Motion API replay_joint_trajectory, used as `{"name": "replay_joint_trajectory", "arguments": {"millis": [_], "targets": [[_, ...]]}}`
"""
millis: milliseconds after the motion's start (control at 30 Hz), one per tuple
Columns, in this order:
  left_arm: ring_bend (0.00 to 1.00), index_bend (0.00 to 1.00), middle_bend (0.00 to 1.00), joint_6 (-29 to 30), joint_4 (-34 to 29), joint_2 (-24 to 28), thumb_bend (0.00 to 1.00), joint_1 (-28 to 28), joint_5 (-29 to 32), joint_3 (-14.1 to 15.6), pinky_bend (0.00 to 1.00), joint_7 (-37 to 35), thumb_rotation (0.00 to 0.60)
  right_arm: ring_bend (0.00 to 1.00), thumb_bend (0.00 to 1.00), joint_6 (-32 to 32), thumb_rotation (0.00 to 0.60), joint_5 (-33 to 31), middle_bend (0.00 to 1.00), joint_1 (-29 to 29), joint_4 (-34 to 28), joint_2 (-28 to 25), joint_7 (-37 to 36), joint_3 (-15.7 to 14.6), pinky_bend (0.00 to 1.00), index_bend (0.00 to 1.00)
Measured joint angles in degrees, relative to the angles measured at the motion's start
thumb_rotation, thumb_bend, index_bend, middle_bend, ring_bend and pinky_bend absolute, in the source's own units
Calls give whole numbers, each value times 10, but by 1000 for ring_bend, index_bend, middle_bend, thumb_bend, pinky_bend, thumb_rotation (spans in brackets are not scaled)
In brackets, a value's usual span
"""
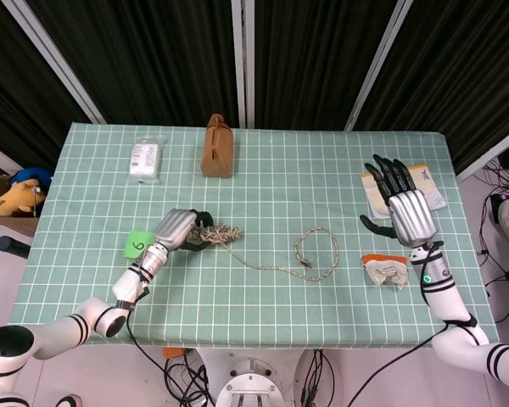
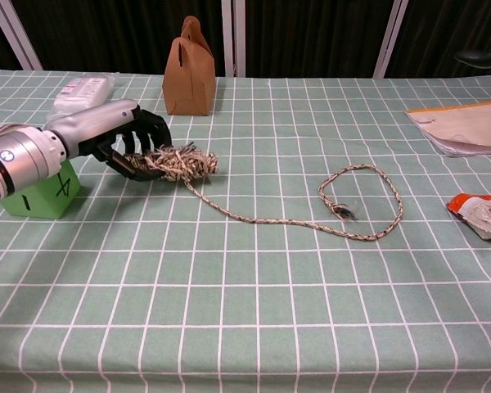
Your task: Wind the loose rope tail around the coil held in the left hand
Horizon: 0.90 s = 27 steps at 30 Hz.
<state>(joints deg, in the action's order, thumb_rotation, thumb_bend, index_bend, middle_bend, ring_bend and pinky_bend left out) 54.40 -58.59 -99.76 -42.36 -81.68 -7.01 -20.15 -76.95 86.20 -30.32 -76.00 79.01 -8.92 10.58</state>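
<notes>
A braided rope coil (image 1: 219, 234) (image 2: 180, 162) lies left of the table's middle. My left hand (image 1: 177, 230) (image 2: 119, 141) grips its left end, fingers curled around it. The loose rope tail (image 1: 276, 267) (image 2: 270, 219) runs right from the coil and ends in a loop (image 1: 316, 250) (image 2: 364, 201) flat on the cloth. My right hand (image 1: 405, 208) is held above the table's right side, fingers spread and holding nothing, well away from the rope. In the chest view only its fingertips (image 2: 481, 57) show at the top right edge.
A green numbered cube (image 1: 137, 245) (image 2: 34, 192) sits beside my left wrist. A brown paper bag (image 1: 220, 147) (image 2: 188, 68) and a white packet (image 1: 147, 158) (image 2: 82, 92) stand at the back. Flat pouches (image 1: 424, 188) (image 2: 462, 127) and an orange-white wrapper (image 1: 386, 268) (image 2: 481, 214) lie on the right.
</notes>
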Motion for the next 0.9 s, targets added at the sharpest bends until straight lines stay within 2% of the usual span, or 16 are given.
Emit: {"name": "replay_joint_trajectory", "arguments": {"millis": [233,400,500,633,900], "targets": [[605,719,703,30,-19,11,383,14,6,-17,671,-76,600,0,176,25,600,15,0,-3,9,2,19,-24,0,9],[614,727,712,59,-49,39,394,30,6,-30,678,-142,600,0,176,55,600,30,0,-9,28,13,45,-49,0,208],[614,727,712,72,-59,51,392,36,3,-31,678,-143,600,0,176,74,600,42,0,-16,34,21,52,-64,0,283],[614,727,712,77,-67,56,391,43,1,-28,678,-133,600,0,176,102,600,58,0,-28,44,37,61,-82,0,302],[613,724,712,82,-57,49,389,51,8,-26,675,-129,600,0,176,142,600,76,0,-63,66,75,70,-90,0,294]]}}
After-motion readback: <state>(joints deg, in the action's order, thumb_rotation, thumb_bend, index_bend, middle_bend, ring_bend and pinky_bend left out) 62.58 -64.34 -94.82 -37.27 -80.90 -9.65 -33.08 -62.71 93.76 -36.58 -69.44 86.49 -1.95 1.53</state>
